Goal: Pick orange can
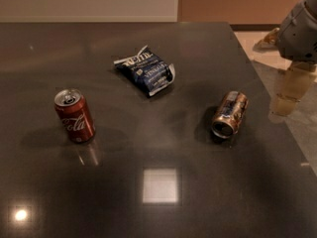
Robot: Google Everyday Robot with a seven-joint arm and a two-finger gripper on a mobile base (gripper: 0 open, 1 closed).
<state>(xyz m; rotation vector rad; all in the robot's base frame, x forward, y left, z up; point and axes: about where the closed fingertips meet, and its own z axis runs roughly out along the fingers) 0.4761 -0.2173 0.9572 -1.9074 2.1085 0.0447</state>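
The orange can lies on its side on the dark table, right of the middle, with its open end toward the camera. It is metallic orange-gold with a blue and white label patch. My gripper hangs at the right edge of the view, to the right of the can and apart from it, over the table's right edge. Its pale fingers point down. It holds nothing that I can see.
A red Coca-Cola can stands upright at the left. A dark blue crinkled chip bag lies at the back middle. The table's right edge runs diagonally beside the gripper, with pale floor beyond it.
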